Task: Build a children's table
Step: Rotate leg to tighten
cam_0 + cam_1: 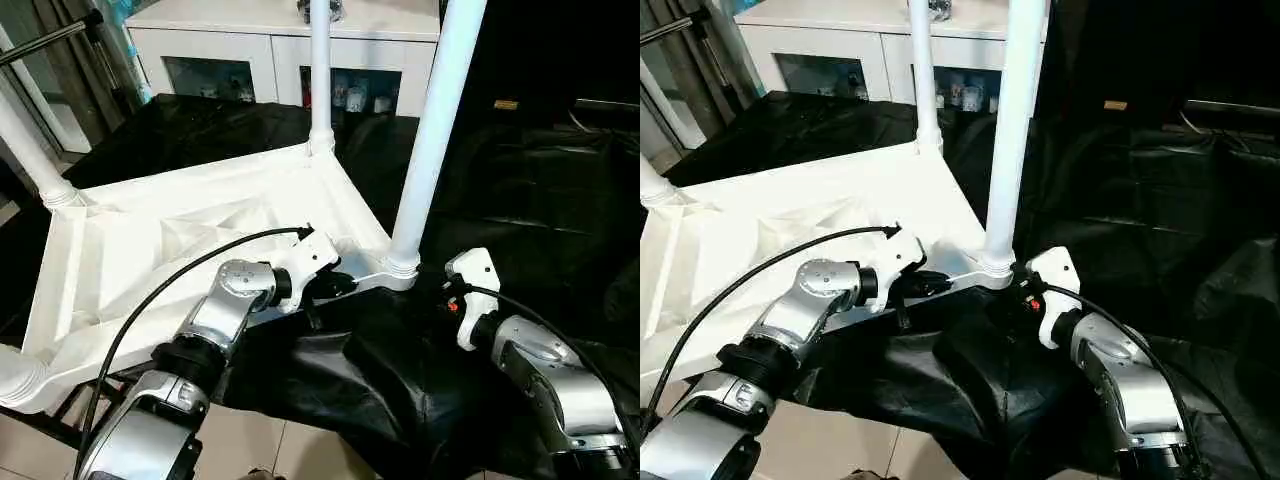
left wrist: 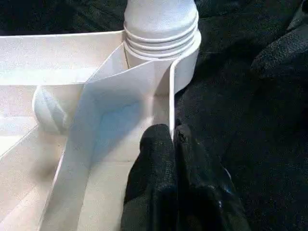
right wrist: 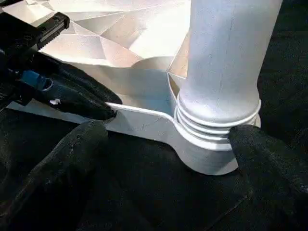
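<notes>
While gripped at its rim: children's table, upside down, legs fitted.

Tabletop (image 1: 170, 250) lies ribbed side up on the black-draped work table (image 1: 520, 200), legs (image 1: 438, 120) standing upright in the corner sockets. Left gripper (image 2: 172, 137) is pinched narrow on the thin side wall of the tabletop, one finger inside the rim and one outside, just short of the nearest corner socket (image 3: 211, 149). Right gripper (image 3: 168, 139) stands wide, its fingers (image 3: 72, 149) spread either side of that same socket at the leg's ringed base; whether they touch it cannot be told. Left gripper's fingertips sit just beside the right gripper's one finger. White cabinet (image 1: 280, 45) stands beyond the work table.
</notes>
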Available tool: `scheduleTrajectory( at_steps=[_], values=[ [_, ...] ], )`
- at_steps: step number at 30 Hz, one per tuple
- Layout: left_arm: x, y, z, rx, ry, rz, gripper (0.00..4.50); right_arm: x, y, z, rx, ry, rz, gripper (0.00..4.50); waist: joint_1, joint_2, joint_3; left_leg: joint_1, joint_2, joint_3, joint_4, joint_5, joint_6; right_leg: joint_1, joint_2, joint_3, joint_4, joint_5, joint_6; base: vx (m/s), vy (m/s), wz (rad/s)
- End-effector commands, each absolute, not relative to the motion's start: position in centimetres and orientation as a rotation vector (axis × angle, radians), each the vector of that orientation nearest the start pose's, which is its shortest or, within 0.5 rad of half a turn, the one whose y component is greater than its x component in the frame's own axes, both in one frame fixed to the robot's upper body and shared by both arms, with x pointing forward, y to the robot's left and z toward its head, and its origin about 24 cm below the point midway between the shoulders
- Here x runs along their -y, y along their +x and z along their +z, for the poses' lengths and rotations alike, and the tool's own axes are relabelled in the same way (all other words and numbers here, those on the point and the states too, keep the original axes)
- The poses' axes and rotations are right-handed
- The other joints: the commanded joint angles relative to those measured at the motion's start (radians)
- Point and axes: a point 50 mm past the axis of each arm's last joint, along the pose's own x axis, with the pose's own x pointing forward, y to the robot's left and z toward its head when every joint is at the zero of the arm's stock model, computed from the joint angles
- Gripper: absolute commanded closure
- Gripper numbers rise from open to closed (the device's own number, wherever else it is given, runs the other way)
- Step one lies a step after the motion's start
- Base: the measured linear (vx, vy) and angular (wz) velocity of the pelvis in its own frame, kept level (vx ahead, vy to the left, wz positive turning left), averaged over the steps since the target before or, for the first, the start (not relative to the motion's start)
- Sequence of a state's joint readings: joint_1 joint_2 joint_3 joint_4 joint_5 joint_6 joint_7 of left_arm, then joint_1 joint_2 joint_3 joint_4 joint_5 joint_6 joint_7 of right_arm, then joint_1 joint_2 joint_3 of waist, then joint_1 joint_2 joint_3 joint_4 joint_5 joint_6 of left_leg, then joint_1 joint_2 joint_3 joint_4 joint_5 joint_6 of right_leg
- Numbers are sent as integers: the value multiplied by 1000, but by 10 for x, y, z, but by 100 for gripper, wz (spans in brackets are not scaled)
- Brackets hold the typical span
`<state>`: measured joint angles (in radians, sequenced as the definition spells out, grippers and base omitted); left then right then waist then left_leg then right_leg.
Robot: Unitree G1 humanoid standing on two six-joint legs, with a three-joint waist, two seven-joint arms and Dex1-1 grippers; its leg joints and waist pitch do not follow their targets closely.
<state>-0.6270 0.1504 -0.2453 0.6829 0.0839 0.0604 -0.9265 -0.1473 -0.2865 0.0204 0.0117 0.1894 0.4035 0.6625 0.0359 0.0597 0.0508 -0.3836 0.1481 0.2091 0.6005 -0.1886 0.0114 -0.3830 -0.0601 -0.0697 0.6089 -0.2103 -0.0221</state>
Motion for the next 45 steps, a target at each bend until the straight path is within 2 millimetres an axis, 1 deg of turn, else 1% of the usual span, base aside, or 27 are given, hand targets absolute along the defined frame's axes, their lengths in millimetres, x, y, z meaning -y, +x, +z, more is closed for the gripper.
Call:
scheduleTrajectory(
  at_steps=[1, 11, 17, 36, 40, 45],
  values=[
    [-62, 320, 47, -260, 315, -1251, 450, 145, 265, 48, -297, 1, 773, 6, 7, -23, -66, 14, 89, -53, -56, -114, 103, 47, -111, 58, -76, -107, -224, 0, 0, 0],
    [-62, 320, 47, -260, 315, -1251, 450, 145, 265, 48, -297, 1, 773, 6, 7, -23, -67, 15, 90, -53, -57, -108, 107, 47, -110, 58, -73, -87, -228, 0, 0, 0],
    [-62, 320, 47, -260, 315, -1251, 450, 145, 265, 48, -297, 1, 773, 6, 8, -23, -67, 14, 89, -52, -56, -111, 105, 48, -111, 59, -75, -101, -226, 0, 0, 0],
    [-62, 320, 47, -260, 315, -1251, 450, 145, 265, 48, -297, 1, 773, 6, 7, -24, -67, 14, 89, -53, -56, -105, 109, 47, -109, 58, -73, -90, -226, 0, 0, 0],
    [-62, 320, 47, -260, 315, -1251, 450, 145, 265, 48, -297, 1, 773, 6, 7, -24, -68, 12, 89, -53, -55, -100, 111, 48, -110, 58, -72, -87, -226, 0, 0, 0],
    [-62, 320, 47, -260, 315, -1251, 450, 145, 265, 48, -297, 1, 773, 6, 7, -24, -68, 14, 89, -53, -56, -106, 109, 48, -109, 58, -73, -92, -226, 0, 0, 0]
  ],
)
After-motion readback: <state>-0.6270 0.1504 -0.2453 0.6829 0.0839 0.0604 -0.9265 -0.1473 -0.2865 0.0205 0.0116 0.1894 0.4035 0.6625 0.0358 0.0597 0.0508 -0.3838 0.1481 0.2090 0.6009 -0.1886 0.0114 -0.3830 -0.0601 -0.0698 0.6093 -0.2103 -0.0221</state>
